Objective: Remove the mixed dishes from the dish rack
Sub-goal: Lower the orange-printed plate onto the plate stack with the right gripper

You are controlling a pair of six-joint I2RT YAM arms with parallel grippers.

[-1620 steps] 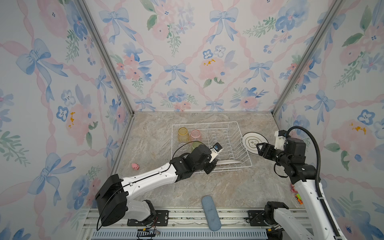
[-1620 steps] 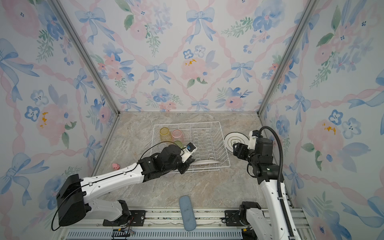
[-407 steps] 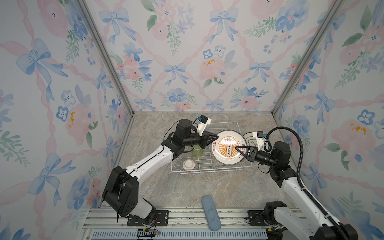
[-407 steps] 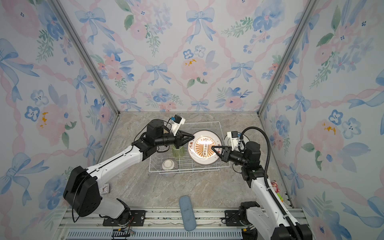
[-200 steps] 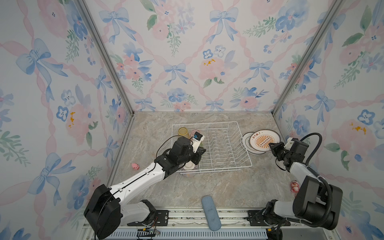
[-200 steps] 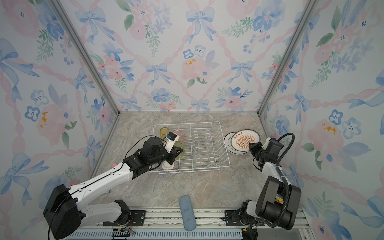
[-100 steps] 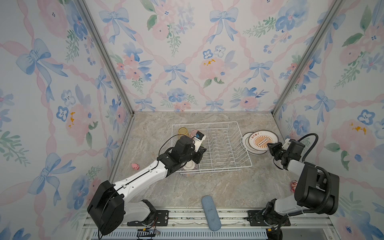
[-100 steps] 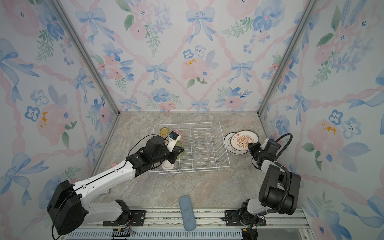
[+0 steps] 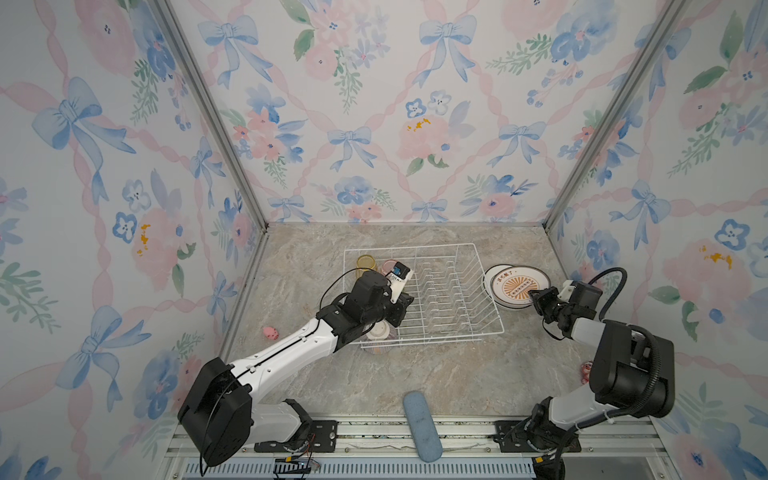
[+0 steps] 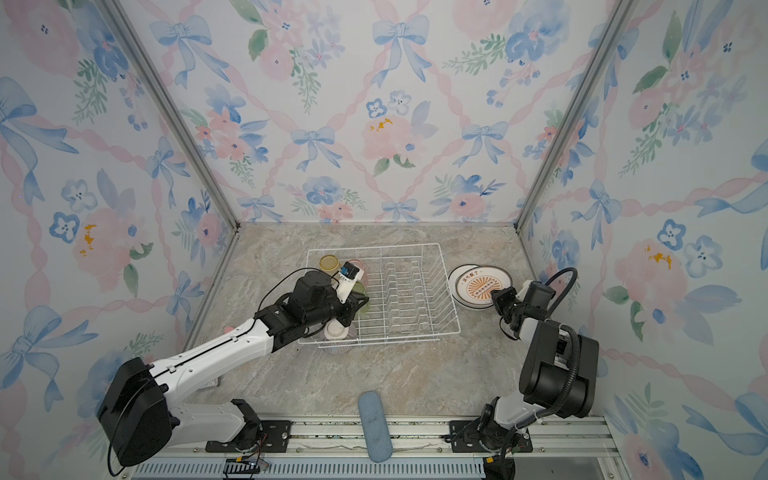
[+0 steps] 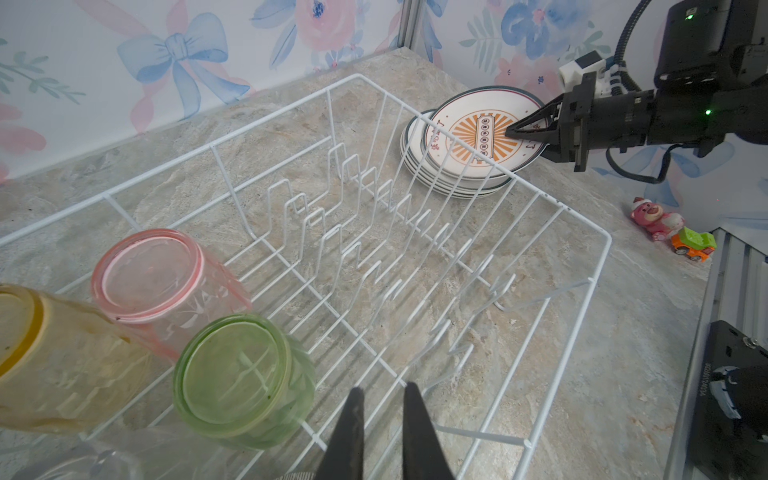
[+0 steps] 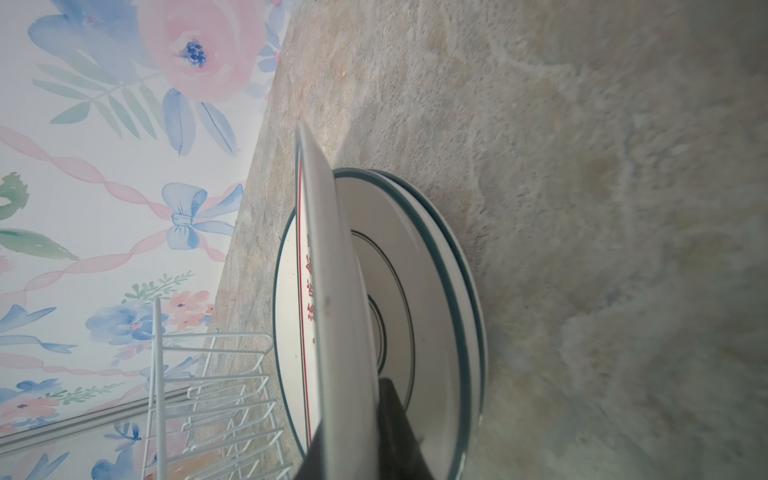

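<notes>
Right gripper (image 12: 353, 415): clamped on top plate (image 12: 328, 270) rim, right of dish rack (image 9: 409, 246).
Left gripper (image 11: 383, 399): barely parted, empty, over the rack beside green tumbler (image 11: 243, 380).

Robot lab test cell dressed up as a home kitchen, not a real one: flat panels of floral wallpaper (image 9: 374, 124) on left, far & right, joined by bare alu corner posts (image 9: 217, 124), open on the near side. The left arm (image 9: 286, 353) & right arm (image 9: 623, 374) sit mounted on an alu rail (image 9: 374, 432) along the near edge w/ loose cables. Marble-look tabletop (image 9: 415, 374) carries household props: wire dish rack (image 9: 415, 246), plates (image 9: 515, 286), small toys (image 11: 656, 218).
</notes>
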